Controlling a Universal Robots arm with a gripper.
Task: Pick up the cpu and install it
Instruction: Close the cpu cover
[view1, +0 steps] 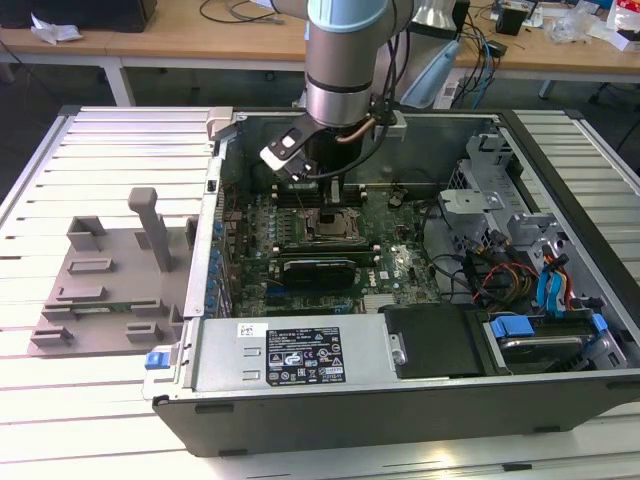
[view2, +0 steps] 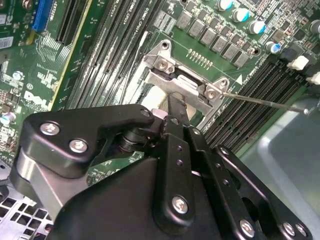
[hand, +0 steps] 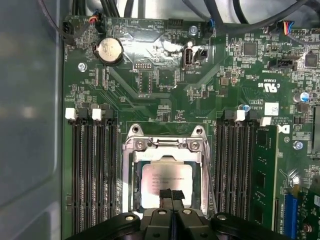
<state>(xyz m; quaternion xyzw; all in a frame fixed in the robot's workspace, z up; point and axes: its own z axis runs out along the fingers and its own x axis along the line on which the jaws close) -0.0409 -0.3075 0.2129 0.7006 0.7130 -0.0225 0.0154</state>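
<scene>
cpu (hand: 166, 180), one, sits in one socket (hand: 163, 143) under one closed gripper (hand: 171, 196).

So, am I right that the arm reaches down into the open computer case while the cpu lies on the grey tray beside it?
Not quite: the cpu lies in the socket on the motherboard, just under the gripper with its jaws shut, as the first wrist view shows. The arm does reach down into the open computer case.
</scene>
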